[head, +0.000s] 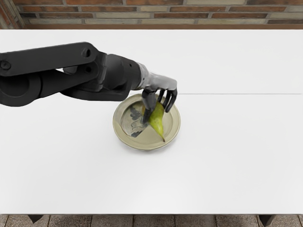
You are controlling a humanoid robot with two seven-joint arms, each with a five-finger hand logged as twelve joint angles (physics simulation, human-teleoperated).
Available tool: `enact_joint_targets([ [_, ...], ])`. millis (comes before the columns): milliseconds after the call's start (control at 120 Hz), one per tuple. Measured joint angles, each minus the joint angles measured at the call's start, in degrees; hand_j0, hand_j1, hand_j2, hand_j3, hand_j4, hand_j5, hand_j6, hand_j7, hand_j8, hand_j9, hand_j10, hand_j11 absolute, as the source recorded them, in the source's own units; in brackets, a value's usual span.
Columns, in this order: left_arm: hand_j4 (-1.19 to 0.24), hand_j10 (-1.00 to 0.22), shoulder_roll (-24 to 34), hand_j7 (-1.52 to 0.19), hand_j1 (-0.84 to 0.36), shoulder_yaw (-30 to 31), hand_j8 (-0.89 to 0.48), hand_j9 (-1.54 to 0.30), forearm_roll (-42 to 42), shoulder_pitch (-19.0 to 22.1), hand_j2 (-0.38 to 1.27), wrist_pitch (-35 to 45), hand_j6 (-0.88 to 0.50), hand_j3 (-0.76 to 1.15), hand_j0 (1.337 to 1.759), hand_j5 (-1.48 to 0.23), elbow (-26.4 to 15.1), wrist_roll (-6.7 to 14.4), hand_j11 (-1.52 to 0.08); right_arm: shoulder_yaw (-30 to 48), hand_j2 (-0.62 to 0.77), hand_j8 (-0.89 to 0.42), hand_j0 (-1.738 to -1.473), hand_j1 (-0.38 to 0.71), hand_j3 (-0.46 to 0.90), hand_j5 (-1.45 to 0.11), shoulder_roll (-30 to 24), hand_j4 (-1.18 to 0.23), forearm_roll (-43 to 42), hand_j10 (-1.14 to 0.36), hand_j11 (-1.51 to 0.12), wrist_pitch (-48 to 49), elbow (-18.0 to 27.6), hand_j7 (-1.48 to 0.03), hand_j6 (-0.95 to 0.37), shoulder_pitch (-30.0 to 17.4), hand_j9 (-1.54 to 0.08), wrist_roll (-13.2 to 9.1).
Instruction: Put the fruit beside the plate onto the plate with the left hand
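- Table: the white top fills most of the view. Its near edge runs along 6 o'clock, with a strip of grey paving showing below it.
- Plate: round, with a dull tan-olive rim. It sits at about the centre of the tabletop. Grey marks lie in its well on the 9 o'clock side, too blurred to tell whether they are pattern or shadow.
- Pear: it is within the plate's outline, on the 3 o'clock half of the well. Whether it rests on the plate or hangs just above it cannot be told.
- Pear, axis: the long axis runs from about 12 o'clock to 5 o'clock. The narrow tip points to 5 o'clock and reaches the inner rim. The broad end is up at 12 o'clock, under the hand.
- Pear, look: yellow-green skin, lighter and yellower toward the broad end, tapering smoothly to a thin point.
- Left hand: it hangs over the plate's 12 o'clock rim. The wrist is pale grey metal and the fingers are dark. They curl downward and close around the pear's broad end, gripping it from both sides.
- Left arm: black, with bulky joints, coming in from 9 o'clock and reaching toward the centre.
- Seam: a thin line across the tabletop, from beside the hand out toward 3 o'clock.
- Brick wall: red-brown courses along 12 o'clock, beyond the table's far edge.
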Motion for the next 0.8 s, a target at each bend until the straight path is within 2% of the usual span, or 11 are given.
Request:
enact_joint_targets([
  [475, -0.78, -0.73, -3.6, -1.07, -0.33, 0.3, -0.51, -1.06, 0.5, 0.2, 0.73, -1.0, -0.52, 0.0, 1.654, -1.08, 8.6, 0.0, -1.07, 0.0, 0.0, 0.0, -1.658, -0.35, 0.0, 0.0, 0.0, 0.0, 0.0, 0.0, 0.0, 0.0, 0.0, 0.0, 0.0, 0.0, 0.0, 0.0],
  [708, -0.78, -0.73, -4.4, -1.07, -0.33, 0.6, -0.51, -1.05, 0.7, 0.4, 0.73, -1.1, -0.52, 0.0, 1.655, -1.07, 10.9, 0.0, -1.07, 0.0, 0.0, 0.0, -1.658, -0.35, 0.0, 0.0, 0.0, 0.0, 0.0, 0.0, 0.0, 0.0, 0.0, 0.0, 0.0, 0.0, 0.0, 0.0],
  [758, -0.75, -0.71, -4.3, -1.02, -0.32, 0.5, -0.52, -1.01, 0.6, 0.4, 0.7, -1.0, -0.52, 0.0, 1.655, -1.03, 11.1, 0.0, -1.02, 0.0, 0.0, 0.0, -1.658, -0.35, 0.0, 0.0, 0.0, 0.0, 0.0, 0.0, 0.0, 0.0, 0.0, 0.0, 0.0, 0.0, 0.0, 0.0],
  [800, -0.69, -0.65, -4.3, -0.93, -0.28, 0.1, -0.49, -0.92, 0.5, 0.6, 0.59, -0.7, -0.49, 0.0, 1.656, -0.93, 11.3, 0.0, -0.93, 0.0, 0.0, 0.0, -1.658, -0.35, 0.0, 0.0, 0.0, 0.0, 0.0, 0.0, 0.0, 0.0, 0.0, 0.0, 0.0, 0.0, 0.0, 0.0],
])
